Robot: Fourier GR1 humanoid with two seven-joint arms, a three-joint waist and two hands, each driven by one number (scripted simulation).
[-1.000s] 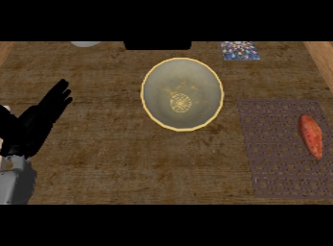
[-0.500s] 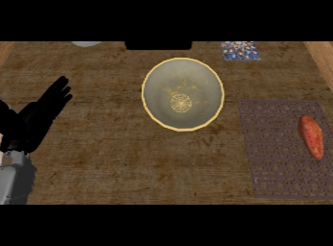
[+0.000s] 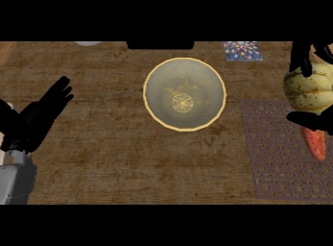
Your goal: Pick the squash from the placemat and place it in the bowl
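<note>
Pale yellow and ribbed, the squash [image 3: 312, 89] shows in the head view at the right edge of the frame, a little above the middle. It is rounded and lobed like a small pumpkin, with faint mottling on its skin. The right hand [image 3: 323, 121] is closed around it. Dark fingers curl over its top and the thumb crosses beneath, so part of it is hidden. It appears above the upper end of the brown woven placemat [image 3: 282, 163], which fills the lower right. Whether it is fully lifted off cannot be told.

An orange-red tapered vegetable [image 3: 315, 144] lies on the placemat just below the thumb.

The bowl [image 3: 149, 91], cream with a yellow rim and a gold motif inside, sits at the centre of the frame, well apart from the squash, on the dark wood counter [image 3: 105, 168].

The step in hand looks like the carry. To do it well, the right hand should probably travel left with the squash raised above the rim. It should open only once the squash is over the bowl's middle, because a round squash could roll off an edge.

The left hand [image 3: 30, 122] rests open at the left edge, fingers up.
</note>
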